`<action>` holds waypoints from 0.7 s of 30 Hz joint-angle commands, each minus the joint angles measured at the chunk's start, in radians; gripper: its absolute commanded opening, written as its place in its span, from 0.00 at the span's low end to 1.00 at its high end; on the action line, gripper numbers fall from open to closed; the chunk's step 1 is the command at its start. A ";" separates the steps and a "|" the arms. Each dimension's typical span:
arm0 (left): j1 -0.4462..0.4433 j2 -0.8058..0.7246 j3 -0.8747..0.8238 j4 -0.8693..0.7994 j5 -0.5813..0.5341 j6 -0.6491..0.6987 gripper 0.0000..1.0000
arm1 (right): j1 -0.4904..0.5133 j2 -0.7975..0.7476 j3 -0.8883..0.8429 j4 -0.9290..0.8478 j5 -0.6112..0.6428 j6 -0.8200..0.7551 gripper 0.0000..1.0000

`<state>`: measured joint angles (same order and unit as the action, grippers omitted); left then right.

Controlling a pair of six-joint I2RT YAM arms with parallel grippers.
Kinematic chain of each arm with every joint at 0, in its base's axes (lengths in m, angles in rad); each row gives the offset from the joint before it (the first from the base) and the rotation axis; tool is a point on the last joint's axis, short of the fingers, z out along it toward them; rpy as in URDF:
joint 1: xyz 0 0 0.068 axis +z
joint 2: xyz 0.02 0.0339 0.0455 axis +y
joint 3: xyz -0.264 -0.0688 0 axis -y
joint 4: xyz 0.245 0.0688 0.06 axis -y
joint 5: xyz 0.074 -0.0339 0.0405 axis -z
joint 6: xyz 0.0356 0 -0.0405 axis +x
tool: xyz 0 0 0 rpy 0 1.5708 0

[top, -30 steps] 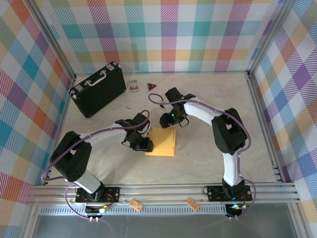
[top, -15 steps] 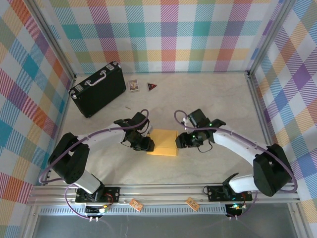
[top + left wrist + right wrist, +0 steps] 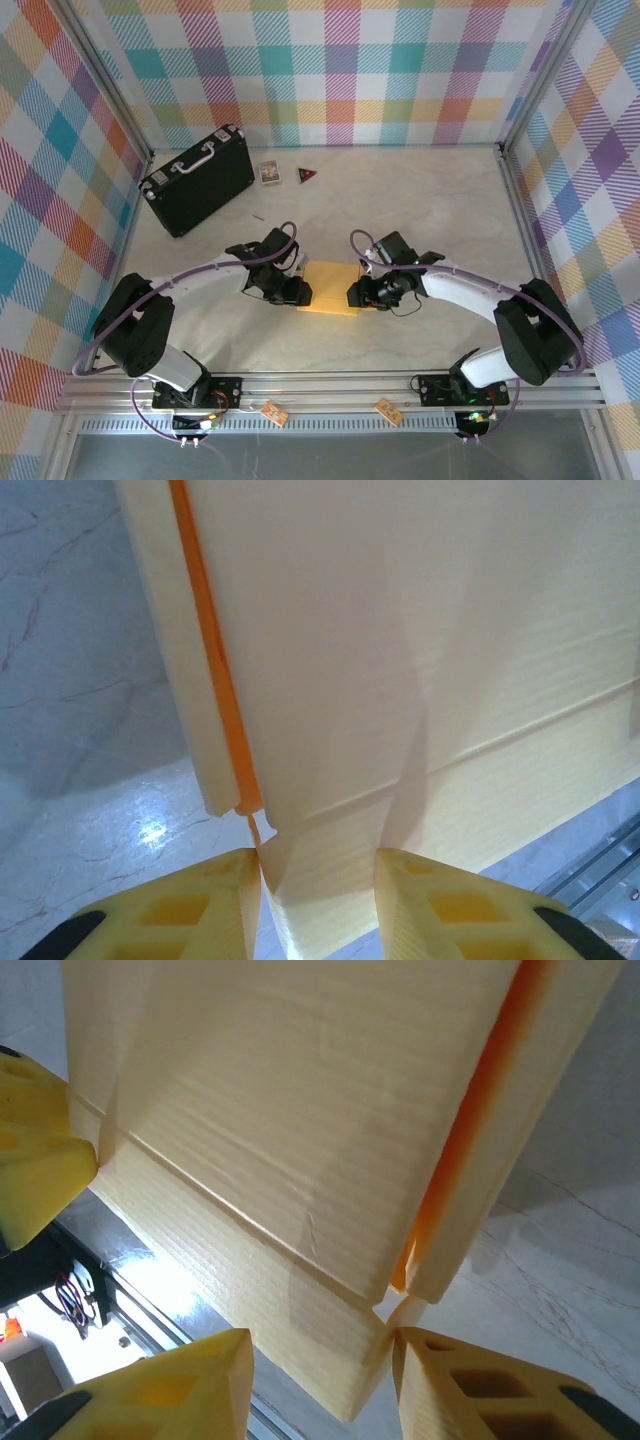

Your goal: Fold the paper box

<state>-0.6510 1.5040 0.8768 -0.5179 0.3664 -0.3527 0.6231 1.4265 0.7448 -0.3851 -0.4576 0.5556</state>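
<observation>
The paper box [image 3: 332, 287] is a mustard-yellow cardboard piece, folded and lying flat on the table between the two arms. My left gripper [image 3: 298, 292] is at its left end. In the left wrist view the left gripper [image 3: 318, 865] is shut on a flap of the paper box [image 3: 400, 630], which fills the gap between its yellow fingers [image 3: 200, 910]. My right gripper [image 3: 358, 294] is at the right end. In the right wrist view the right gripper [image 3: 320, 1345] straddles an end flap of the paper box [image 3: 280, 1090]. One of its fingers [image 3: 480, 1385] touches the flap's corner, and a gap remains at the other.
A black hard case [image 3: 197, 178] with a pale handle lies at the back left. A small card [image 3: 268, 173] and a red triangle [image 3: 308, 174] lie beside it. The aluminium rail [image 3: 330, 385] runs along the near edge, in front of the box.
The right arm swung from the box's far side round to its right end, and its jaws narrowed round the flap. The left gripper kept its hold and barely moved.
</observation>
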 commanded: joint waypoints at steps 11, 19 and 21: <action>0.007 -0.001 -0.055 0.065 0.036 -0.040 0.35 | 0.007 -0.007 -0.114 0.136 -0.071 0.088 0.41; 0.007 -0.001 -0.065 0.080 0.032 -0.052 0.35 | 0.007 -0.023 -0.130 0.189 -0.091 0.114 0.37; 0.007 0.001 -0.067 0.087 0.035 -0.057 0.35 | 0.008 -0.019 -0.138 0.216 -0.098 0.125 0.36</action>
<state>-0.6510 1.5040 0.8215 -0.4526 0.3813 -0.3954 0.6231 1.4212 0.6224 -0.2321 -0.5140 0.6518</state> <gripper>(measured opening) 0.347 0.363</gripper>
